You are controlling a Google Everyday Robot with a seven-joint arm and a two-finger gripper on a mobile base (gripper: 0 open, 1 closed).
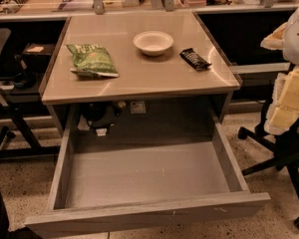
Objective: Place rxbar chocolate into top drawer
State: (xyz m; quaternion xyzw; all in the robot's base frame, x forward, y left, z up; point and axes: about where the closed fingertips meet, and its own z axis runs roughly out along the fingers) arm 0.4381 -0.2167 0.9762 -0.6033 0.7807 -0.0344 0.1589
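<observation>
The rxbar chocolate [195, 59] is a small black-wrapped bar lying flat on the tabletop [139, 78], near the right edge, just right of the white bowl. The top drawer [144, 176] is pulled fully open below the tabletop. Its grey bottom is bare and its front panel [154, 213] is nearest the camera. My gripper shows at the right edge of this view. It is apart from the bar.
A white bowl [153, 42] stands at the table's back middle. A green chip bag [91, 60] lies at the left. An office chair stands right of the drawer. A dark desk and chair [10, 83] are at the left.
</observation>
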